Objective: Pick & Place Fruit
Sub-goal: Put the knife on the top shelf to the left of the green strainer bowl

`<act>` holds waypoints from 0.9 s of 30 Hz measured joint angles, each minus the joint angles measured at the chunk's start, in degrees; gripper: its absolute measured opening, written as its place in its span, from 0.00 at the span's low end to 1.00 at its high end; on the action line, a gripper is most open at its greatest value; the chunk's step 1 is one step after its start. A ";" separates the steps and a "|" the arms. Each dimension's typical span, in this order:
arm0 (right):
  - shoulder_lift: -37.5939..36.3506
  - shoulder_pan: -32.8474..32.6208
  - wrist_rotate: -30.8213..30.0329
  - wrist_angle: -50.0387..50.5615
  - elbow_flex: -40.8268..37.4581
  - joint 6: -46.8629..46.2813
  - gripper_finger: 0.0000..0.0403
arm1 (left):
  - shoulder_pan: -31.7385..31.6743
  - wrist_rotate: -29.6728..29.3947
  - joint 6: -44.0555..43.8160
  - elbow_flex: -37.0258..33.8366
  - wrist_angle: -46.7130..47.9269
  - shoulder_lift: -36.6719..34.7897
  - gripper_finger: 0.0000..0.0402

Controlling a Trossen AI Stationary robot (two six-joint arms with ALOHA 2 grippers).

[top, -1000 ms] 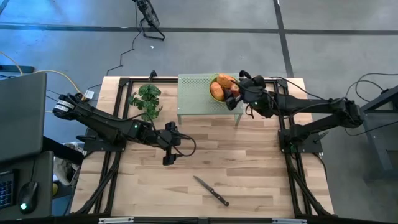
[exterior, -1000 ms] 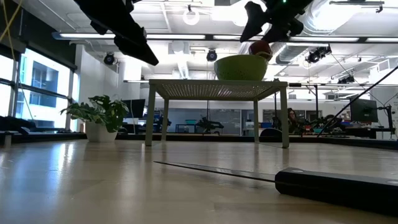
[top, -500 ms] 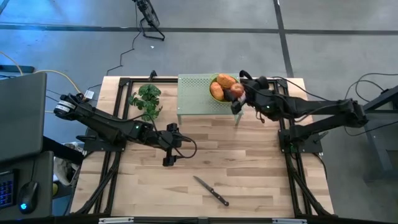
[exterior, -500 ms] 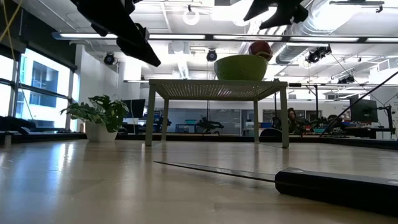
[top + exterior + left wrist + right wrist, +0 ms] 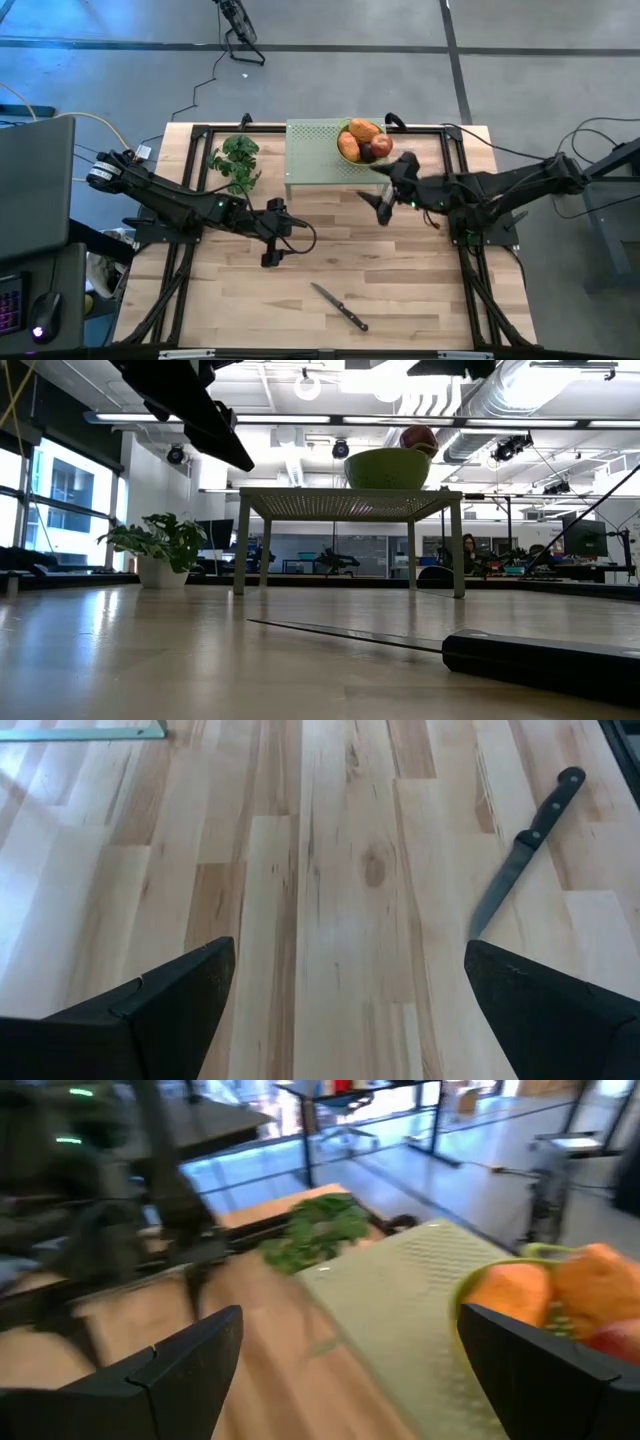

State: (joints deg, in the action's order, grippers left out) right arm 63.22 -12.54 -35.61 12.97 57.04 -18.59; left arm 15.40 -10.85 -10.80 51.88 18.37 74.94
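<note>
Pale wooden table (image 5: 330,250) bears a black-handled steel knife (image 5: 340,306) and a green perforated stand (image 5: 315,150) carrying piled fruit (image 5: 362,142); both the left gripper (image 5: 272,232) and the right gripper (image 5: 378,204) gape empty.

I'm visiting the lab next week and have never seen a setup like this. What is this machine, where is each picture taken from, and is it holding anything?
It is a robot with two dark arms at a wooden table. One picture looks straight down, one looks level across the tabletop, and two come from cameras on the wrists. The left gripper hangs over the table's middle; the right gripper is just in front of a small green stand. Both are open and hold nothing. On the stand sits a green bowl of fruit: orange pieces and a red apple. A leafy potted plant stands beside the stand, and a black-handled knife lies on the table nearer the front.
</note>
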 joint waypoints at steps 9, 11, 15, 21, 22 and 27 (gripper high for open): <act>1.77 -8.77 -0.31 0.00 0.02 -7.03 0.90 | 0.02 2.98 -1.30 0.00 1.74 -0.02 0.97; 2.67 -10.32 -0.23 0.20 0.02 -8.21 0.90 | 0.02 3.06 -2.47 0.00 3.37 -0.02 0.97; 4.65 -12.18 -0.22 0.10 0.02 -10.96 0.90 | 0.02 3.04 -5.04 0.00 7.61 -0.02 0.97; 7.49 -14.35 0.21 0.13 0.02 -14.91 0.90 | 0.02 3.02 -8.58 0.00 12.35 -0.04 0.97; 7.73 -14.66 0.61 0.16 0.02 -15.66 0.90 | 0.02 3.04 -9.07 0.00 13.05 -0.04 0.97; 8.57 -15.64 3.57 0.15 0.02 -19.44 0.86 | 0.02 3.02 -10.97 0.00 15.65 -0.04 0.97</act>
State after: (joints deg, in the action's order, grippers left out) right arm 71.79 -28.18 -32.04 13.12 57.06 -38.03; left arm 15.42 -7.84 -21.77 51.88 34.03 74.89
